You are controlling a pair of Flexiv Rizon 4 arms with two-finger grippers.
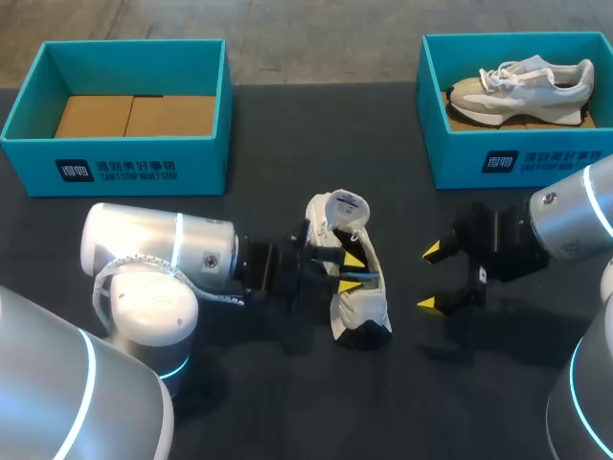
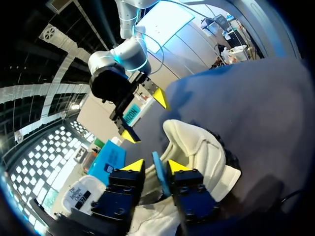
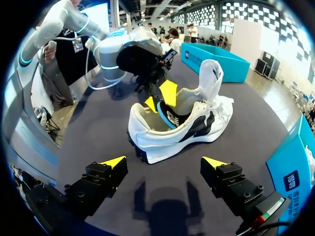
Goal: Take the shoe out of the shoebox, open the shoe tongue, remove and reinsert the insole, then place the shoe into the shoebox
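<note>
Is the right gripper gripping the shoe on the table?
No: the right gripper is open, clear of the shoe.
</note>
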